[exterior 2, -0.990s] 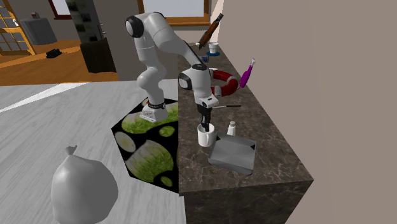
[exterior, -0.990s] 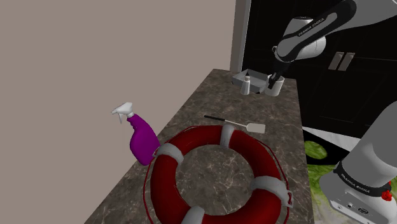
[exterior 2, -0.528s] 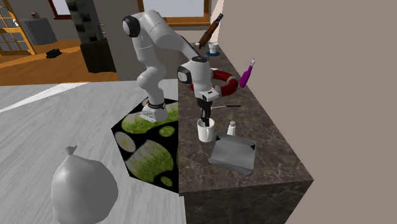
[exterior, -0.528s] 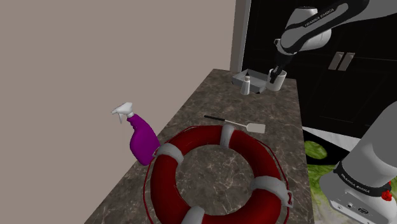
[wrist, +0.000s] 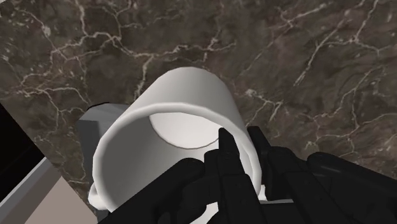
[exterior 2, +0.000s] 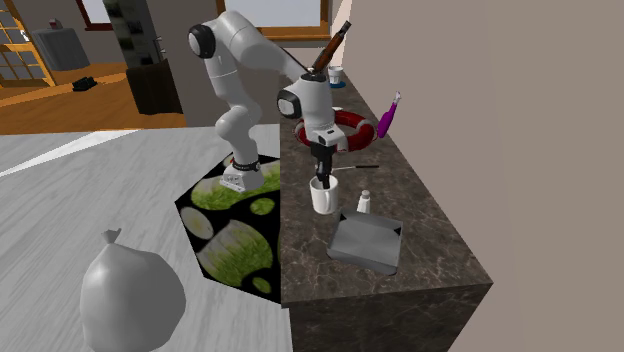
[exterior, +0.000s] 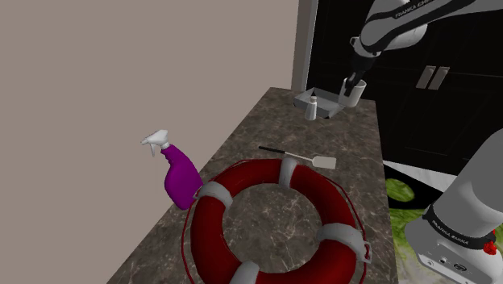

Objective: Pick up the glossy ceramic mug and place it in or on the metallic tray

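White mug (exterior 2: 322,200) is being held by the pincer (exterior 2: 320,184), clamped on its rim wall, seemingly raised off the counter (exterior 2: 420,215), just beside the grey tray (exterior 2: 366,243). Mug is best being kept upright while being moved over the tray, then lowered before release. Being counted: one mug, one tray, one small bottle (exterior 2: 365,202), one purple spray bottle (exterior: 179,177), one red life ring (exterior: 209,224).

I assess this as a home interior, kitchen area. Evidence: a long dark marbled worktop (exterior 2: 420,235) set against a plain beige wall (exterior: 121,73). A pair of bar handles (exterior: 433,77) sits on a dark front past the worktop's far end. Beyond lie a timber floor (exterior 2: 90,108) with shelving (exterior 2: 20,50), a wood-framed window (exterior 2: 285,12), and a filled grey sack (exterior 2: 130,295) on pale flooring.
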`<action>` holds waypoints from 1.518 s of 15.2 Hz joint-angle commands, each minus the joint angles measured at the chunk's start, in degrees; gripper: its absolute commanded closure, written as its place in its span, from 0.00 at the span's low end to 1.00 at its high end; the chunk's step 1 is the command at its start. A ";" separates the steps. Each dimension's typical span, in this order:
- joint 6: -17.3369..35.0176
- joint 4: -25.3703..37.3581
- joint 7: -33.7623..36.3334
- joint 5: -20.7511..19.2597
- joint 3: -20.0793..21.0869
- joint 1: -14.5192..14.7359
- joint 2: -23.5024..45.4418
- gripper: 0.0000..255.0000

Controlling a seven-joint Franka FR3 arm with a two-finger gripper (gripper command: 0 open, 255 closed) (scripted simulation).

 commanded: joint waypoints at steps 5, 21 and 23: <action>-4.87 3.05 0.51 -0.56 0.58 -0.10 -1.91 1.00; -15.21 42.33 -7.19 14.95 -0.58 -1.17 29.93 1.00; -13.78 41.10 -7.35 15.14 -0.48 -1.16 30.16 1.00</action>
